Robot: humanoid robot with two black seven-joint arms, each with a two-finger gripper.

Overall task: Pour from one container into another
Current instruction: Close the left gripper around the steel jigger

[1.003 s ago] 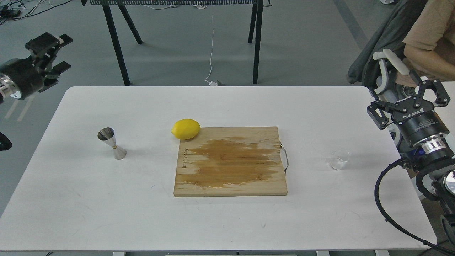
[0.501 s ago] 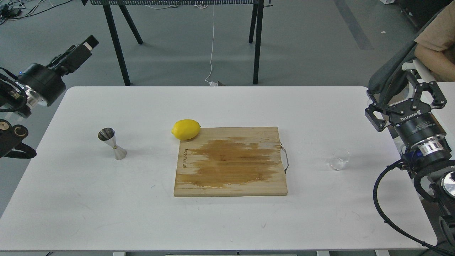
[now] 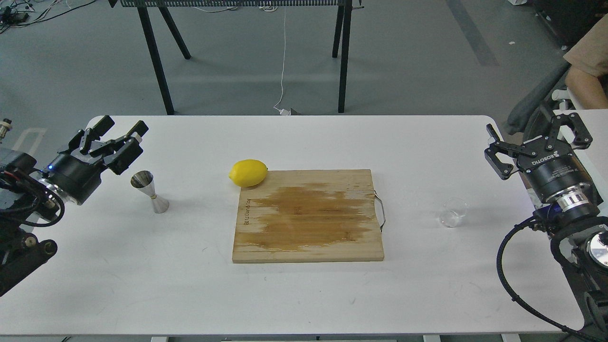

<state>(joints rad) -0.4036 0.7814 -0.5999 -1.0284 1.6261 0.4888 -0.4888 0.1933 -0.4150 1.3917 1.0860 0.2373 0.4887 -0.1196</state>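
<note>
The steel jigger stood upright at the table's left, the left gripper spread wide just beside it, probably to steady it, while the seemingly empty glass cup sat far right near the wide-open right gripper.

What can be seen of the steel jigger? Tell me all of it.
The steel jigger is shiny metal, hourglass-shaped: two cones joined at a narrow waist. It stands upright on the white table, open mouth up, left of the lemon. Nothing touches it; the open left gripper is close beside it, up and to its left.
</note>
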